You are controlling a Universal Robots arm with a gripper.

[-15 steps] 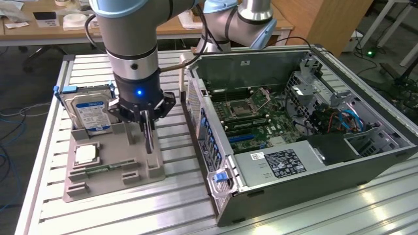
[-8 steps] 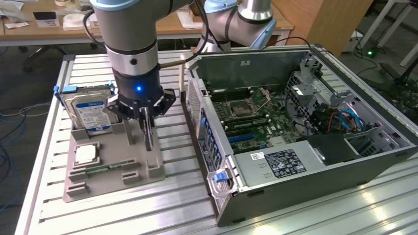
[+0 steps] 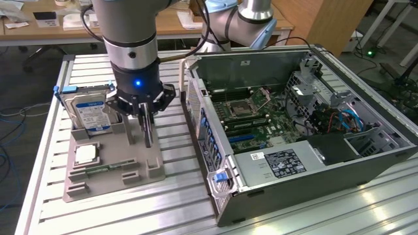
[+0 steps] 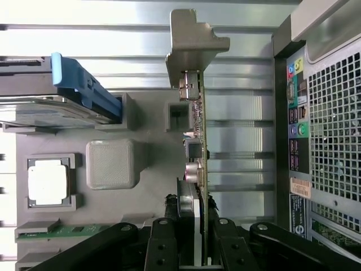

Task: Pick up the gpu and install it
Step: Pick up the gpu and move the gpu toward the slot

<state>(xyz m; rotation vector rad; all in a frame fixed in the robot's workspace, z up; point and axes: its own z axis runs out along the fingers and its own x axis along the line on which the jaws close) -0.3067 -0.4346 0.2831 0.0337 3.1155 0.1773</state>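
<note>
1. The gpu [image 3: 148, 133] [image 4: 198, 135] hangs upright and edge-on above the grey tray [image 3: 111, 174], at the side nearest the computer case [image 3: 294, 127].
2. The fingers [image 4: 163, 243] are narrowed onto the gpu's upper edge, one on each face, gripping it.
3. On the same tray, a blue-labelled hard drive [image 3: 88, 110] stands upright, while a processor chip [image 3: 87, 154] and a memory stick [image 3: 104, 168] lie flat.
4. The open case lies on its side just beside the tray on the slotted metal surface [image 3: 130, 210].
</note>
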